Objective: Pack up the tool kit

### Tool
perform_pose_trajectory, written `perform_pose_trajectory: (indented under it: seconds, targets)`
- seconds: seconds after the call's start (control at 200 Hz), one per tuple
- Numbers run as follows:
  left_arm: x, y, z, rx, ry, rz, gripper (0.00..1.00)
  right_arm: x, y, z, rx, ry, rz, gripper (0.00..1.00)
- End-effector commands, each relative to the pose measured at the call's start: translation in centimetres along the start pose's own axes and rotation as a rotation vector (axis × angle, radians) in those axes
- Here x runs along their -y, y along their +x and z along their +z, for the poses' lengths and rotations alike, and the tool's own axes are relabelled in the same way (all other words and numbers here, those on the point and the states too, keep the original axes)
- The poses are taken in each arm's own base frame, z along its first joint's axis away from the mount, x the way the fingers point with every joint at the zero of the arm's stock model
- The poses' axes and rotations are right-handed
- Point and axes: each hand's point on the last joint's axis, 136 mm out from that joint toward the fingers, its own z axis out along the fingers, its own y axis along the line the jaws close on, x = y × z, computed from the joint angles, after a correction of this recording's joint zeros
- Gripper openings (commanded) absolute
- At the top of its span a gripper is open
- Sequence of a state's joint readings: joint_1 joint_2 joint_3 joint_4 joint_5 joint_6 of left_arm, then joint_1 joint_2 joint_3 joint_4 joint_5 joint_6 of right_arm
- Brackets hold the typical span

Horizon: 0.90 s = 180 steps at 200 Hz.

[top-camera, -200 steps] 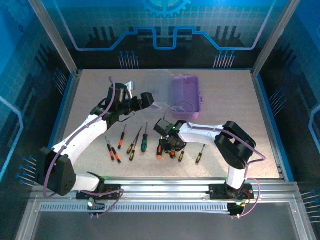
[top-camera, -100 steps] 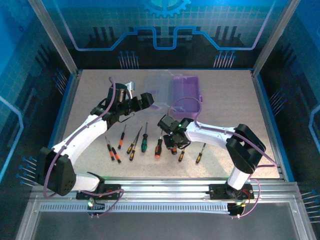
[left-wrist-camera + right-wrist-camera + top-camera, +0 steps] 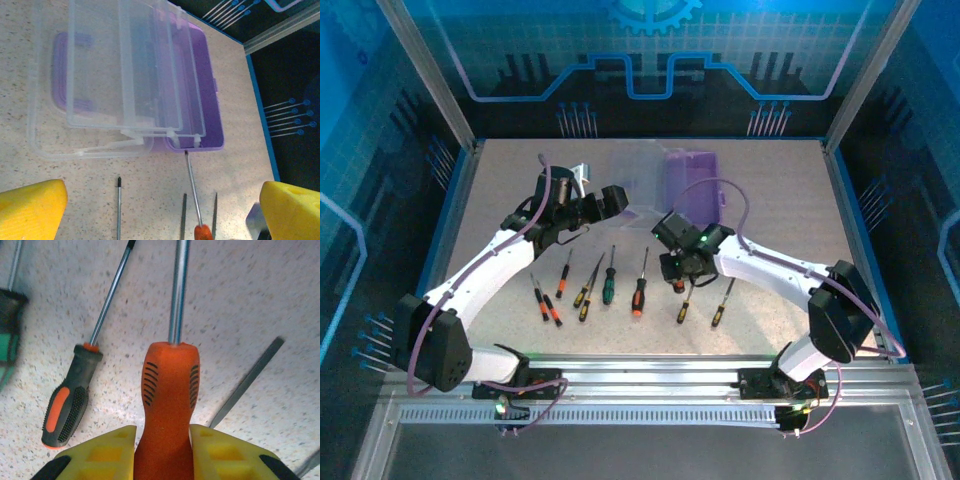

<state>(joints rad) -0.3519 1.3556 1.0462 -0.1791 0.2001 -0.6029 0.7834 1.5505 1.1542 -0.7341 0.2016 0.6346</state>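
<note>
"How do the arms stand?"

"The right arm stretches forward and left. The right gripper [image 3: 162, 452] pinches the orange screwdriver [image 3: 168, 385] by its handle, shaft pointing away, just in front of the purple case [image 3: 692, 180]. The left arm bends in from the left, and the left gripper [image 3: 160, 215] hangs with its fingers spread wide, facing the case."

"And the case?"

"At the far middle of the speckled table [image 3: 770, 230], its clear lid [image 3: 100, 75] swung open. A green-handled screwdriver [image 3: 607, 290] and several others lie in a loose row nearer the bases."

"The room?"

"Blue panels [image 3: 650, 60] with circuit patterns, framed by metal posts [image 3: 425, 70]."
</note>
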Motion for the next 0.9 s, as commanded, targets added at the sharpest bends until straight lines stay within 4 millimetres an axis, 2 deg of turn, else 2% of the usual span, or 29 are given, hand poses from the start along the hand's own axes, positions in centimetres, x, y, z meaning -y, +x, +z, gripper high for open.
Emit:
perform_pose_trajectory:
  seconds: [0.0,0.215,0.305,0.435,0.505,0.665,0.895]
  targets:
    - [3.0,0.0,0.3,-0.033,0.148,0.022,0.99,1.7,-4.0,-2.5,0.098,-0.003,0.027,0.25]
    - [6.1,1.7,1.5,-0.151,0.381,-0.071,0.99,5.6,-12.4,-3.6,0.214,-0.033,0.144,0.25]
    - [7.0,2.2,1.8,-0.178,0.432,-0.082,0.99,6.8,-15.3,-2.4,0.222,-0.045,0.175,0.24]
    - [6.9,2.7,2.0,-0.191,0.418,-0.074,0.99,7.8,-18.6,0.1,0.190,-0.071,0.202,0.24]
    - [6.9,2.8,2.1,-0.193,0.420,-0.075,0.99,9.0,-20.1,1.2,0.193,-0.041,0.222,0.24]
    - [6.9,2.4,1.5,-0.170,0.399,-0.046,0.99,11.1,-21.5,3.5,0.151,-0.066,0.268,0.24]
    - [7.1,2.1,1.0,-0.150,0.392,-0.023,0.99,12.9,-21.2,6.3,0.067,-0.068,0.247,0.24]
